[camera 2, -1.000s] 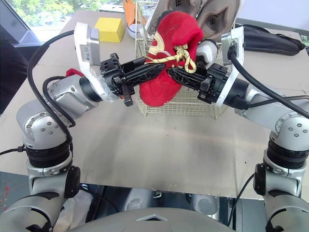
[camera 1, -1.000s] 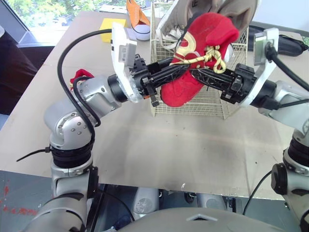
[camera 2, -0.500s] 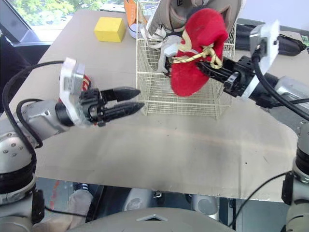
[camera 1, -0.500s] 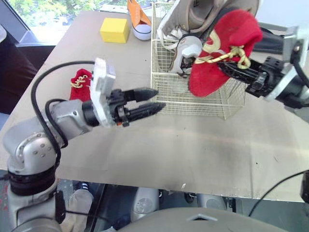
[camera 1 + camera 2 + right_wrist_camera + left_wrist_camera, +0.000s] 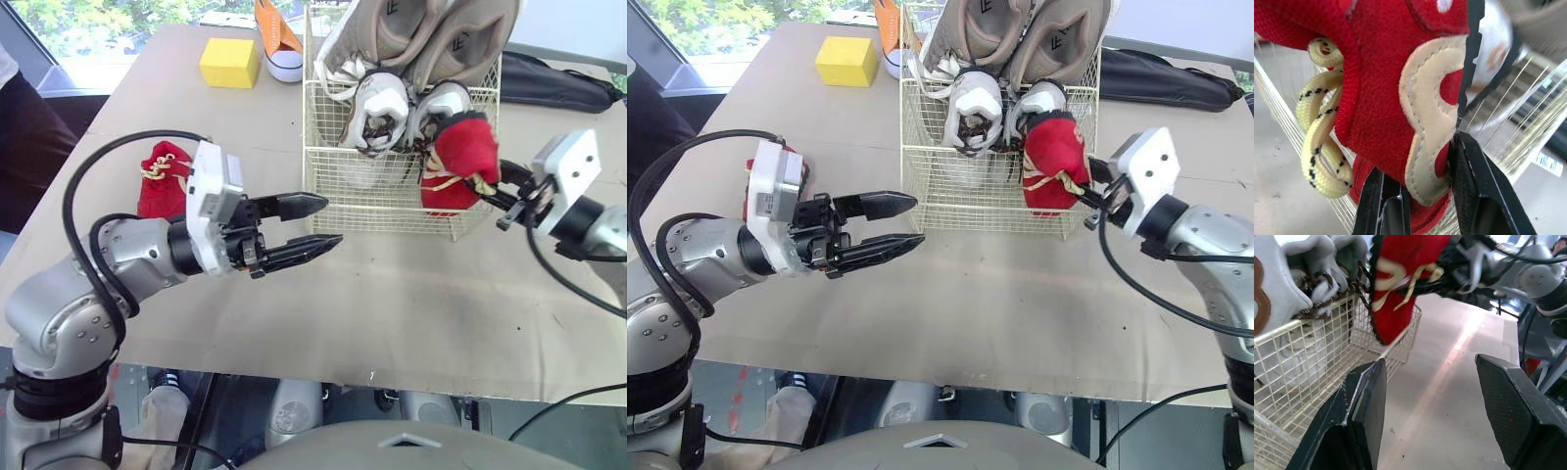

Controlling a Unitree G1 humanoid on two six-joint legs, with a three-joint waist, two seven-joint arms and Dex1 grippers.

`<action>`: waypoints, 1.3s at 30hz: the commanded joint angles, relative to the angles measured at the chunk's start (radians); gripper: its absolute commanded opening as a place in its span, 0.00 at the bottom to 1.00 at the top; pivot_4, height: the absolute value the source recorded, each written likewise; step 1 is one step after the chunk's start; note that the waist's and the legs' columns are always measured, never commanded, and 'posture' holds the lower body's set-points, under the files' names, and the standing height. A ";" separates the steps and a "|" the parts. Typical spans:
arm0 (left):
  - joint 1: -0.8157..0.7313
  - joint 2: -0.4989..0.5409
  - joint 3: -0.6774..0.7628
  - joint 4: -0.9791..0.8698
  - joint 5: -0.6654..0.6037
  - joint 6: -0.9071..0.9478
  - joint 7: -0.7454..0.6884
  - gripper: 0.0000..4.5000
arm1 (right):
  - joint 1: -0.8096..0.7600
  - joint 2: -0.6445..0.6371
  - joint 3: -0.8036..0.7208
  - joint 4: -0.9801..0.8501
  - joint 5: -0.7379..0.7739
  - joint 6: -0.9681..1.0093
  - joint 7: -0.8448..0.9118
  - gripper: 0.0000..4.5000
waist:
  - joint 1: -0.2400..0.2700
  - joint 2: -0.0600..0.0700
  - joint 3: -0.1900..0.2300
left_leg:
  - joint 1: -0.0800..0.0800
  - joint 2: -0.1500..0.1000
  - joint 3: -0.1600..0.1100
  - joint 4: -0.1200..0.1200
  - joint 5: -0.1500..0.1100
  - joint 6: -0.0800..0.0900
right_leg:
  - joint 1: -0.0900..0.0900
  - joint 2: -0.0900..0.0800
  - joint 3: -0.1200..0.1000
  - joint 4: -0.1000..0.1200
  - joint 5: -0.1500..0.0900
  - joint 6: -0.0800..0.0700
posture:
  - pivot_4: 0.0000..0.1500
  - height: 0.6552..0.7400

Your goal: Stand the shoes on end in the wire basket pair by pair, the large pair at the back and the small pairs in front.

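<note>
Seen from the head, the wire basket [image 5: 384, 211] stands at twelve o'clock on the table [image 5: 392, 304]. The large pair [image 5: 421, 29] of grey-beige shoes stands on end along its back. A small white pair [image 5: 384, 110] stands on end just in front of them, in the middle and right of the basket, behind the front row. At the basket's front right corner, about four o'clock of its centre, the right gripper [image 5: 1095, 194] holds a red shoe [image 5: 458, 162] roughly on end. Its two black fingers [image 5: 1471, 196] are clamped on the red fabric and cream trim beside the yellow laces. Whether the shoe's lower end sits inside the wire or against the outside of it cannot be told. The left gripper [image 5: 328, 221] hovers over the table at about seven o'clock of the basket, near its front left corner. Its jaws are spread apart with nothing between them and point toward the held shoe. A second red shoe [image 5: 162, 176] lies on the table at nine o'clock of the basket, well apart from it, beside the left arm. A yellow block [image 5: 230, 61] and an orange shoe [image 5: 277, 39] rest at ten to eleven o'clock of the basket, and a black bag [image 5: 554, 83] lies at two o'clock.
</note>
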 commanded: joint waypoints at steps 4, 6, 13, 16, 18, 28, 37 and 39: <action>-0.014 0.012 -0.009 -0.020 0.004 -0.030 -0.021 0.70 | 0.010 0.068 0.023 0.069 -0.009 -0.070 0.096 0.31 | 0.000 -0.001 -0.001 | 0.000 0.000 0.000 0.000 0.000 0.000 | 0.000 0.000 0.000 0.000 0.000 0.000 | 1.00 1.00; -0.010 0.016 -0.006 -0.020 0.001 -0.027 -0.020 0.70 | 0.023 0.069 0.007 0.078 -0.009 -0.085 0.122 0.49 | -0.001 -0.001 -0.001 | 0.001 0.000 0.000 0.000 0.000 0.000 | 0.000 0.000 0.000 0.000 0.000 0.000 | 1.00 1.00; 0.042 0.035 0.052 0.061 0.010 -0.032 -0.030 0.70 | 0.055 0.038 -0.090 0.053 0.011 -0.114 0.169 0.99 | 0.004 0.000 0.000 | 0.001 0.000 -0.001 0.000 0.000 0.000 | 0.001 0.000 0.000 0.000 0.000 0.000 | 1.00 1.00; 0.063 0.032 0.098 0.131 0.021 -0.040 -0.026 0.70 | 0.072 0.009 -0.148 0.021 0.025 -0.117 0.191 0.99 | 0.006 0.000 0.000 | 0.001 0.000 -0.001 0.001 0.000 0.000 | 0.001 -0.001 0.000 0.000 -0.001 -0.003 | 1.00 1.00; 0.058 0.024 0.156 0.216 0.022 -0.036 0.009 0.70 | 0.086 -0.026 -0.214 -0.007 0.086 -0.075 0.220 0.99 | 0.005 0.000 0.000 | 0.001 0.000 -0.001 0.000 0.000 0.000 | 0.001 -0.001 0.000 0.000 -0.002 -0.003 | 1.00 1.00; -0.007 0.205 0.291 0.767 0.212 -0.039 0.008 0.70 | 0.151 -0.094 -0.435 -0.288 0.457 0.029 0.301 0.99 | 0.001 0.000 0.000 | 0.001 0.001 -0.001 -0.002 0.000 0.000 | 0.000 0.000 -0.001 0.000 0.000 0.000 | 1.00 1.00; -0.153 0.285 0.239 1.107 0.305 0.028 -0.105 0.70 | 0.055 -0.083 -0.188 -0.364 0.377 0.009 0.280 0.99 | 0.005 -0.003 -0.001 | -0.002 0.001 -0.003 -0.002 -0.002 -0.002 | -0.003 -0.007 -0.003 0.000 -0.002 -0.004 | 1.00 1.00; -0.215 0.322 0.156 1.186 0.363 0.050 -0.159 0.70 | 0.045 -0.080 -0.168 -0.364 0.372 0.007 0.278 0.99 | 0.004 -0.005 -0.001 | -0.003 0.001 -0.003 -0.002 -0.001 0.000 | -0.003 -0.007 -0.004 0.000 -0.002 -0.003 | 1.00 1.00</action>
